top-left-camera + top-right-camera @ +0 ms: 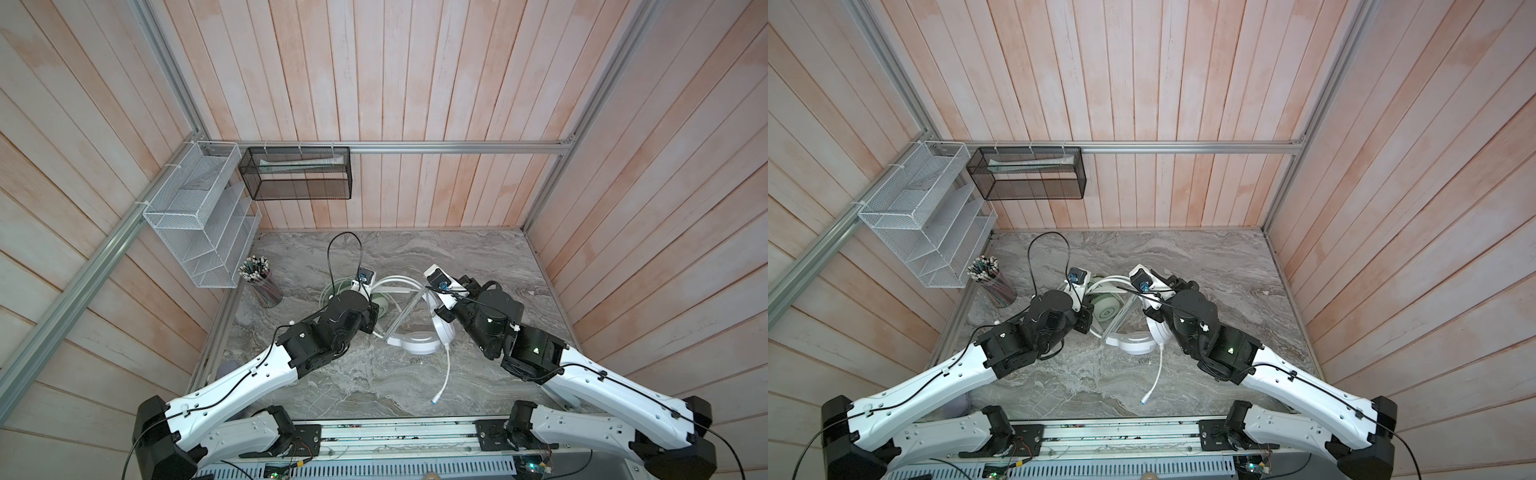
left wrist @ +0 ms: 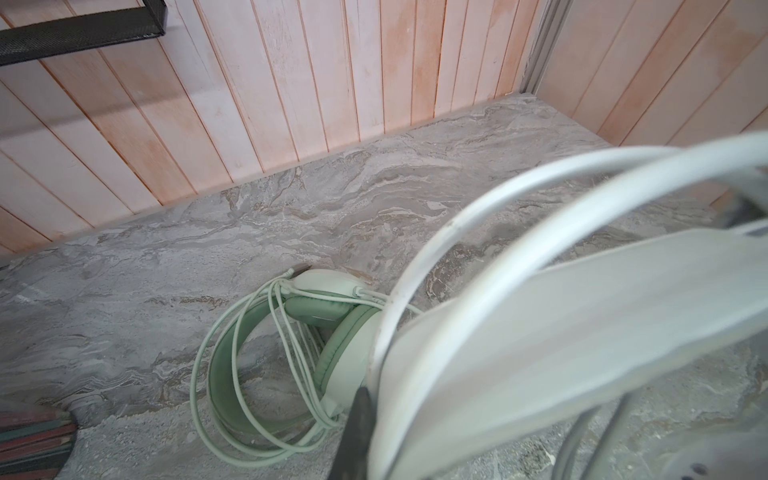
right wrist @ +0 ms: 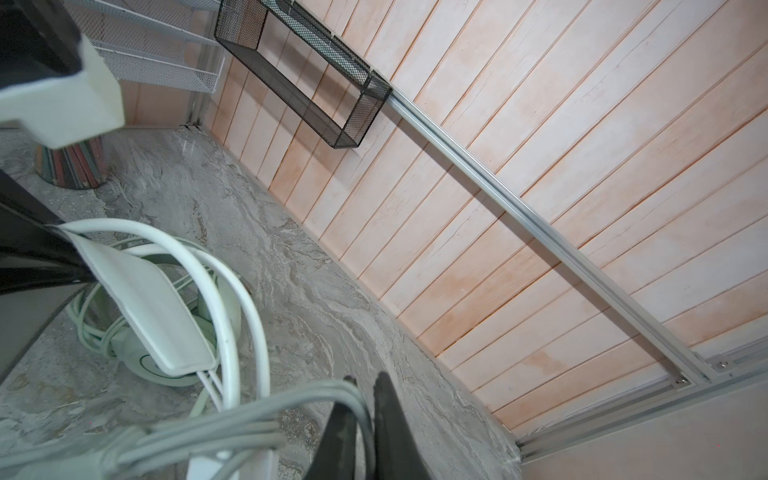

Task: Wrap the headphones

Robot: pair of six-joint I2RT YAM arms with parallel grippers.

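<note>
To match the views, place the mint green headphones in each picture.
Top view: mint green headphones mid-table, partly under the left arm.
Top view: same spot, earcup showing.
Left wrist: lower centre.
Right wrist: lower left, behind white headband.
Shared landmark: black mesh basket.

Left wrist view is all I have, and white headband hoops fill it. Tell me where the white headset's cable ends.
Observer: Its plug hangs loose above the table, toward the robot's base.
Operator: Report the right gripper.
Observer: The right gripper is close against the white headset, a bundle of cable strands running past it; whether it grips them is unclear.
Operator: Now the earcups.
Observer: One earcup hangs above the table between the two arms.
</note>
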